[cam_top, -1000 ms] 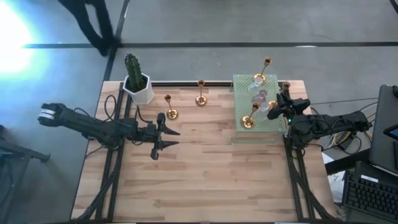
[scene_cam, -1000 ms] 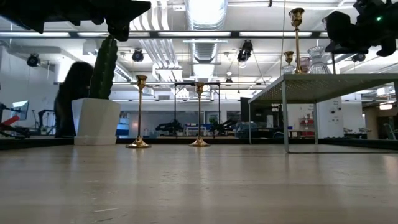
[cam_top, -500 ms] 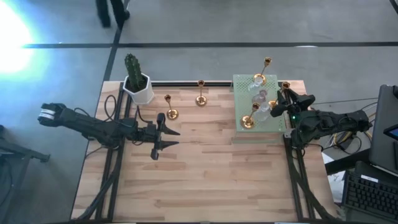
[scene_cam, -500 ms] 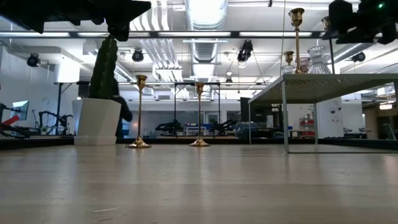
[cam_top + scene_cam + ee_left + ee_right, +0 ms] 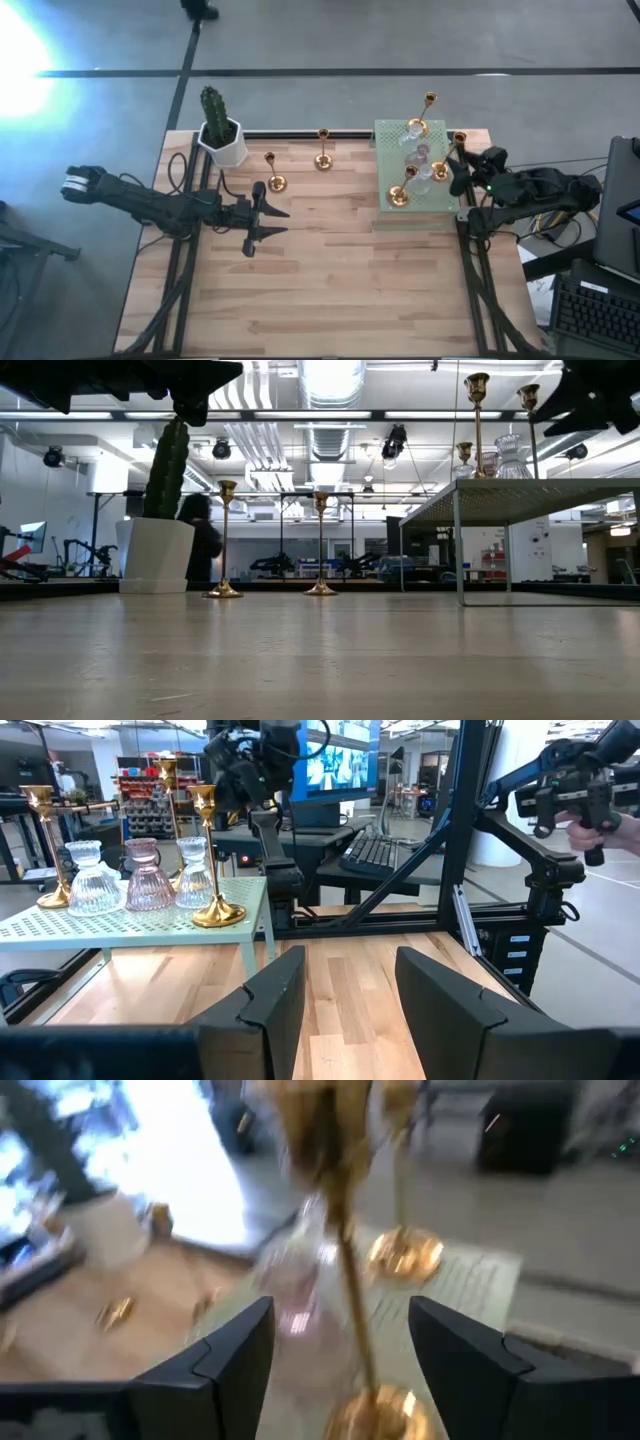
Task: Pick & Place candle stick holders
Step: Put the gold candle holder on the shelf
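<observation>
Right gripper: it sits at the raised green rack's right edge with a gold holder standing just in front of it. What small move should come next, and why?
Probably a straight retreat away from the rack. The right gripper is open, and the tall gold holder stands upright on the green rack, between the open fingers in the right wrist view. Pulling back in line with the fingers avoids clipping its stem.

no readable text, no readable labels, no brand marks, no numbers, no signs on anything in any view, screens too blurred to read

Wood table w/ cactus pot, green rack, 5 gold holders.
</observation>
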`<state>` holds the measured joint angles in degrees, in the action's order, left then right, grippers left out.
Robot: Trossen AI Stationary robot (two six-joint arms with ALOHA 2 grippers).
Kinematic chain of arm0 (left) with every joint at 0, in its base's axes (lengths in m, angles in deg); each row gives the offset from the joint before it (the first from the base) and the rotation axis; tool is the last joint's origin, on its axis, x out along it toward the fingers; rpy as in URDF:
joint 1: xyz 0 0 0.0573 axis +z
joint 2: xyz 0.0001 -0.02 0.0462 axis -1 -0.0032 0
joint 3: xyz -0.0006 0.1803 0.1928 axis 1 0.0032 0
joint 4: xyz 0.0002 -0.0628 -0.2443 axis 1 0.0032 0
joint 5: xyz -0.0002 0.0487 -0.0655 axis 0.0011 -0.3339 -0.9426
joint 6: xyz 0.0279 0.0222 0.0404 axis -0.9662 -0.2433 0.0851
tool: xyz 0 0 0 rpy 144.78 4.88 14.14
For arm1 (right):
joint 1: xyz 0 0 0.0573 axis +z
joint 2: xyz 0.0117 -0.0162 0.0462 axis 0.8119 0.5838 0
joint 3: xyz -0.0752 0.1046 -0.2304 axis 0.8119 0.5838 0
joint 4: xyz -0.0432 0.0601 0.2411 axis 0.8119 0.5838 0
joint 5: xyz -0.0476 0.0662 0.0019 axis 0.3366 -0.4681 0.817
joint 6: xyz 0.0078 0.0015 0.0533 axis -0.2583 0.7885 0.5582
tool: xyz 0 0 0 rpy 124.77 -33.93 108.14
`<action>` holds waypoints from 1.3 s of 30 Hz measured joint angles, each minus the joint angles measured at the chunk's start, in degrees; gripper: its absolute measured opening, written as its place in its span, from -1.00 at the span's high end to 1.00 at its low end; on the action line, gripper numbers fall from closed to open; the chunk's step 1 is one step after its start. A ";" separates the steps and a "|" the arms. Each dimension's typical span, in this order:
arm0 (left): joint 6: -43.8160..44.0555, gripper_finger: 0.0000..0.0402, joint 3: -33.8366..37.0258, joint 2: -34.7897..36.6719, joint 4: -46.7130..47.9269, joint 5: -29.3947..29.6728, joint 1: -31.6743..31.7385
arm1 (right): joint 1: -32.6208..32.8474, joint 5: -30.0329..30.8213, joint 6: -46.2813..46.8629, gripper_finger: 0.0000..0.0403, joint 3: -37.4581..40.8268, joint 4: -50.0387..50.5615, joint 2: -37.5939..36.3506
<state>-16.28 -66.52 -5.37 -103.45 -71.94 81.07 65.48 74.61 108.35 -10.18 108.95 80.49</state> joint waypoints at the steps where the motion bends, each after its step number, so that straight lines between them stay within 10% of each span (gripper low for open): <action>1: -0.01 0.19 0.00 0.00 0.00 0.00 0.01 | 0.00 -2.84 1.51 -0.10 -0.68 2.52 0.16; 9: -0.01 0.19 0.00 0.00 0.00 -0.01 -0.01 | 0.02 -11.72 0.21 -0.01 -5.42 5.92 0.41; 26: 0.00 0.19 0.00 0.01 0.02 -0.01 -0.01 | 1.36 -52.91 9.32 0.39 -16.50 6.38 16.23; 39: -0.02 0.19 0.00 0.01 0.02 0.01 0.01 | 24.79 -40.79 16.93 0.70 -26.34 0.82 35.09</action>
<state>-16.30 -66.52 -5.36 -103.43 -71.93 81.08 90.28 33.82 125.28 -36.52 109.77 115.58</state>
